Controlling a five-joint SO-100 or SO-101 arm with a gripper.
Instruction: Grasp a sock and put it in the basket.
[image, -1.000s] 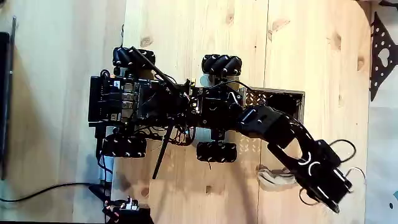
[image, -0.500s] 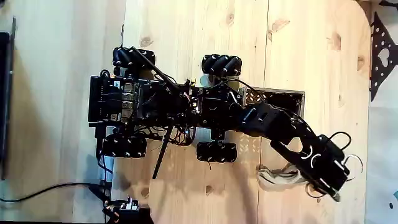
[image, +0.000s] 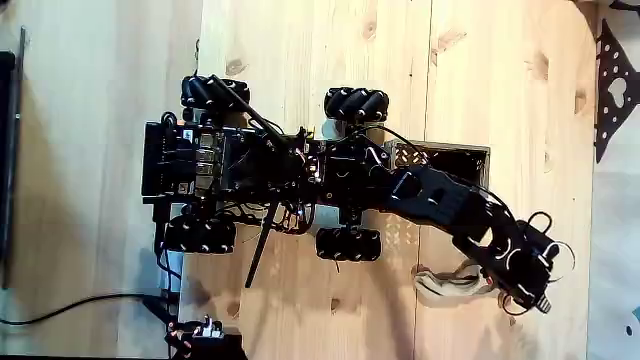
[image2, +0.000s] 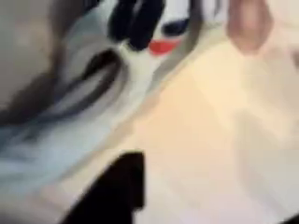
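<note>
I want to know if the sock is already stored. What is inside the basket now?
The arm crosses over the basket, so most of its inside is covered. The uncovered part looks dark and empty. The sock lies on the wooden table, outside it.

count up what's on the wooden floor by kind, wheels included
sock: 1
basket: 1
wheels, such as the top right one: 4
wheeled robot with an arm: 1
tool on the arm, above the sock's end: 1
total: 8
</note>
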